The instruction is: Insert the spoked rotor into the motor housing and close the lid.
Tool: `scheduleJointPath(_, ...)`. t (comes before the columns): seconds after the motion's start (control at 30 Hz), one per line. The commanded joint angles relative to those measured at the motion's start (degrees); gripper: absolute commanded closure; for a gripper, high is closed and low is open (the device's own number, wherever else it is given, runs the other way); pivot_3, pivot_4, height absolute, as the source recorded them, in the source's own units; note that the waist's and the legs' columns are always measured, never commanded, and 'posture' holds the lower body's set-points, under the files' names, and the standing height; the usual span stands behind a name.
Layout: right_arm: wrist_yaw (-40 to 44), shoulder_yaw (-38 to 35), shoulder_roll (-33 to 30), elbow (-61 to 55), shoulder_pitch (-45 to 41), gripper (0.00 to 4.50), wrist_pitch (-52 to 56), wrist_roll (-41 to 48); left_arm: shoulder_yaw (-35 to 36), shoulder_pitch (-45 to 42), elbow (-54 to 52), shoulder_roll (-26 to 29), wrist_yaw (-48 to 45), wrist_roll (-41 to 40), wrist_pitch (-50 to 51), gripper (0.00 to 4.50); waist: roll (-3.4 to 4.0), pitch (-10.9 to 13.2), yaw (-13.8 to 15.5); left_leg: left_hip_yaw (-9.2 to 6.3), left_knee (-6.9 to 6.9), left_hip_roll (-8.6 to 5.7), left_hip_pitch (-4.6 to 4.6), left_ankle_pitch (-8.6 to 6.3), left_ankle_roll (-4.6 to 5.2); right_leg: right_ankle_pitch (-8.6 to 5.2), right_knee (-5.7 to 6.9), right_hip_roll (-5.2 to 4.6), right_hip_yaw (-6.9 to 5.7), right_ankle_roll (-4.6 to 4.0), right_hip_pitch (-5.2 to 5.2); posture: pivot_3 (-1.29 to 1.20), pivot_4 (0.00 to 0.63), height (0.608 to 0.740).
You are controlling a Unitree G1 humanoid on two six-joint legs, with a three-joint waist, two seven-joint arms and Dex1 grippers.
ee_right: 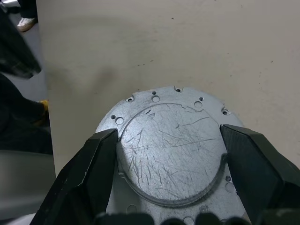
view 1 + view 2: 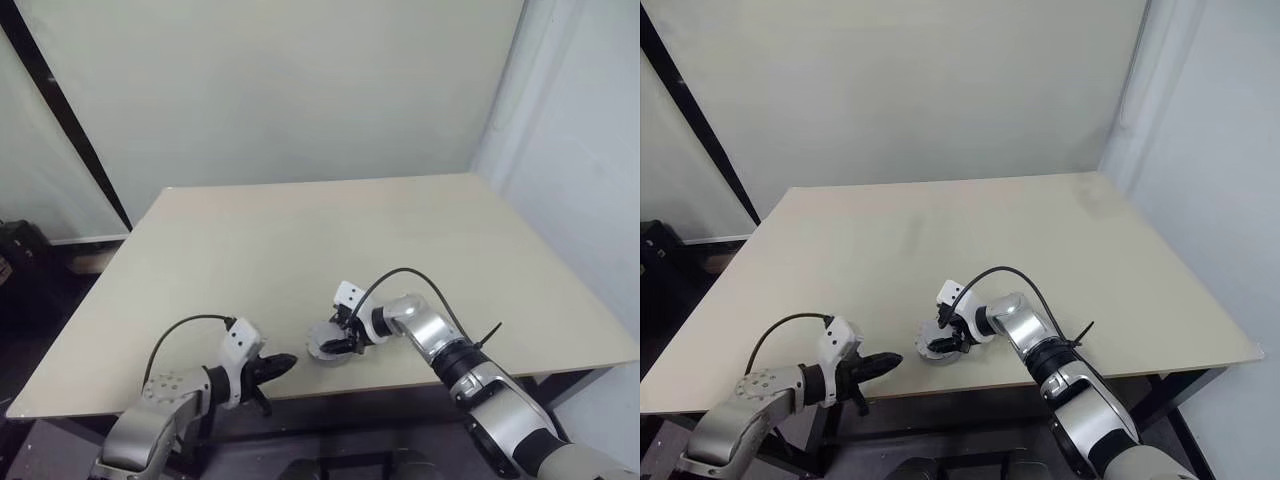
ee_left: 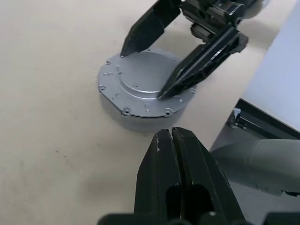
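The lid (image 3: pixel 140 82), a dull grey round plate with a raised centre and small holes round its rim, lies flat on a round grey body, the motor housing (image 3: pixel 136 123). This stack stands near the table's front edge (image 2: pixel 325 350). My right gripper (image 3: pixel 143 74) reaches in from the right, its two fingers shut on the raised centre of the lid (image 1: pixel 168 150) from opposite sides. A short way to the left of the stack my left gripper (image 2: pixel 285 362) is shut and empty, pointing at it. The spoked rotor is hidden.
The beige table (image 2: pixel 300 240) stretches away behind the stack. Its front edge runs just below both grippers. A pale wall (image 2: pixel 580 180) stands along the table's right side and another closes the back.
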Motion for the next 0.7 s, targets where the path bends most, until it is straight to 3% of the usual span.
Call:
scheduleJointPath(0.03, -1.31, -1.09, -0.24, -1.35, -0.01, 1.22, 1.36, -0.1, 3.28, -2.07, -0.06, -0.8, 0.92, -2.35, -0.18, 4.5, -0.01, 0.0, -0.01, -0.01, 0.0, 0.02, 0.01, 0.01, 0.0, 0.0, 0.01, 0.05, 0.01, 0.0, 0.0, 0.0, 0.0, 0.74)
scheduleJointPath(0.37, -1.21, -2.29, -0.11, -3.57, 0.96, 1.22, 4.75, 1.9, 4.41, -3.77, 1.49, -1.62, 1.37, -3.18, 0.19, 4.5, -0.01, -0.01, -0.01, 0.03, 0.0, 0.04, 0.28, 0.02, -0.02, 0.0, 0.0, 0.14, 0.12, 0.0, 0.12, 0.0, 0.0, 0.74)
scheduleJointPath(0.7, 0.83, -4.14, -0.28, -4.31, 2.43, 1.22, -1.94, 4.51, 4.06, -3.4, 1.4, -1.7, 1.3, -2.95, 0.06, 4.5, -0.01, 0.01, -0.03, 0.06, -0.02, 0.04, 0.24, 0.02, -0.03, 0.0, 0.0, 0.14, 0.13, 0.0, 0.1, 0.0, 0.0, 0.74)
